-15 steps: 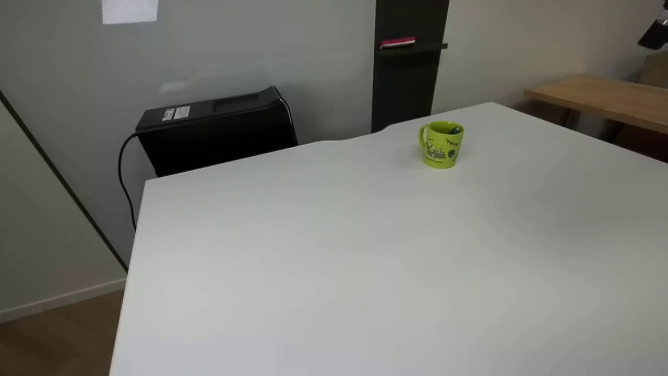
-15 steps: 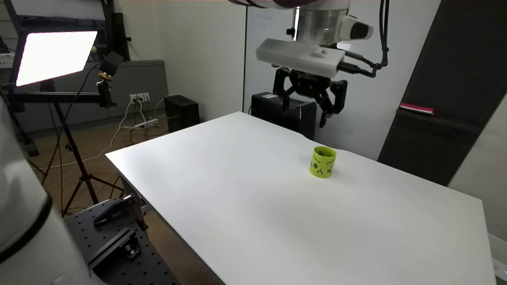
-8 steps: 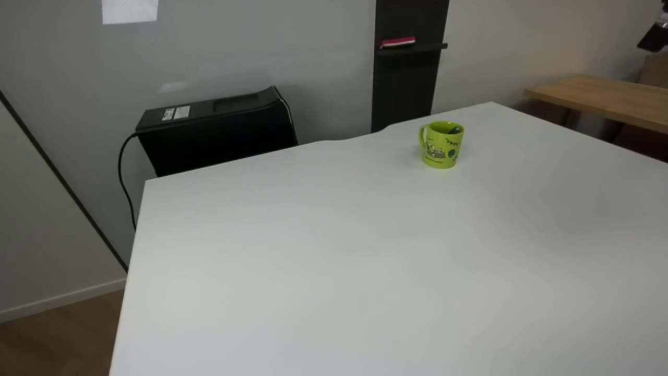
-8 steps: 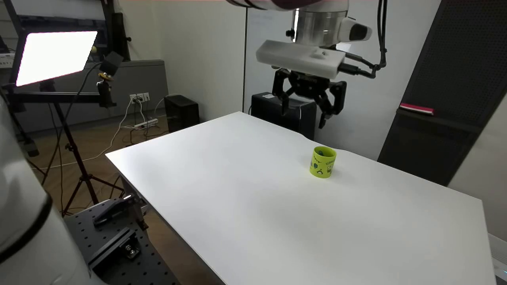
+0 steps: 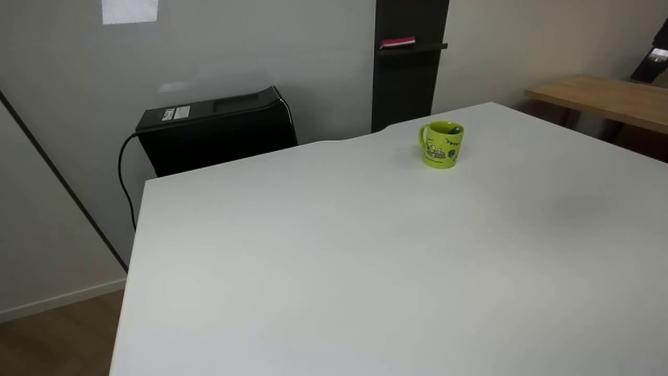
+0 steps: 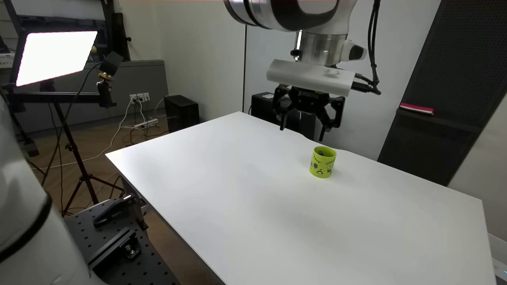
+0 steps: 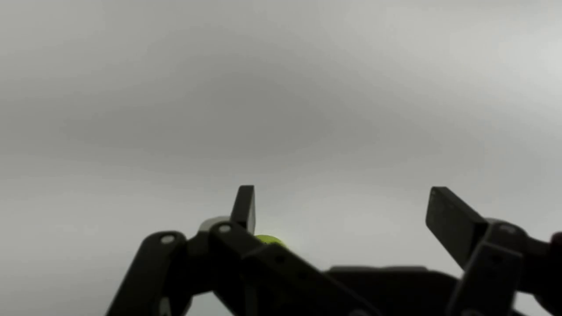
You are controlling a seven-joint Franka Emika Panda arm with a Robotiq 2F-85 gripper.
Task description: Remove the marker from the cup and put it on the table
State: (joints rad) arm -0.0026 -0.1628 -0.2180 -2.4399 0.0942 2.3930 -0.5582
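Marker [image 5: 455,130] inside green cup [image 5: 438,153], only its dark end visible near the rim. Cup upright on white desk [image 5: 313,261], near its edge. Gripper [image 6: 301,134] hangs above desk, fingers [image 7: 454,226] spread wide, apart from cup. Black box [image 5: 216,130] just beyond desk edge.

1 cup [image 5: 441,147], 1 marker [image 5: 455,130], 1 white table [image 5: 365,245], 1 wooden table [image 5: 605,99], 2 fingers [image 7: 455,221].
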